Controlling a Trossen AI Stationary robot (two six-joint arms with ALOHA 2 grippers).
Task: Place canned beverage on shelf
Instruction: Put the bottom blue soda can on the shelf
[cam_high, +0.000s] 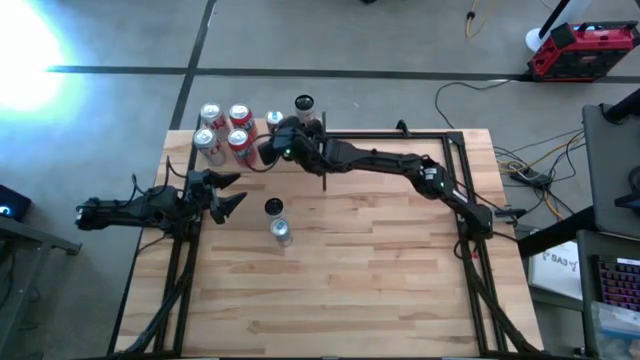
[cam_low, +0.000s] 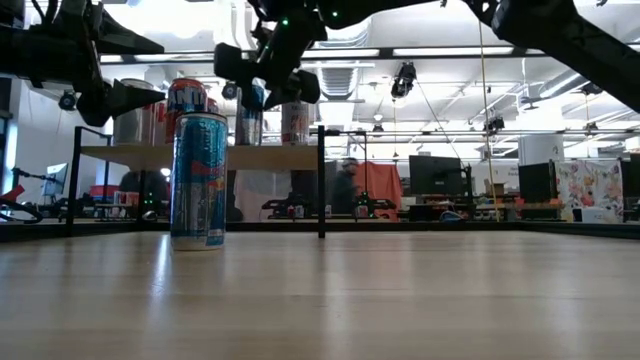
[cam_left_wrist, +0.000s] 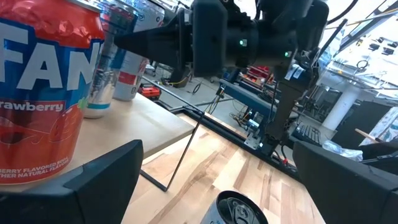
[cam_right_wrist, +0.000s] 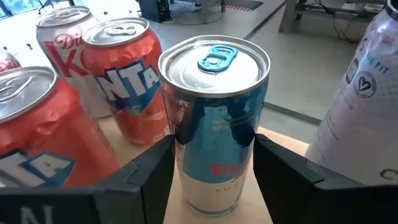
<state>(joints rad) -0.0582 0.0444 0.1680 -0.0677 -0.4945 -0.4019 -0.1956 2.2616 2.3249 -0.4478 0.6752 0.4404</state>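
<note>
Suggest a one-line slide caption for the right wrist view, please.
Right gripper shut on a slim blue can standing on the shelf beside red soda cans.

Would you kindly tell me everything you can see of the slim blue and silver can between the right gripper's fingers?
The slim can is metal-looking, blue and silver, with a silver lid and a blue pull tab, unopened. It stands upright on the pale wood shelf, beside the red Fanta cans and a white bottle. The right gripper is shut on it, one dark finger against each side.
</note>
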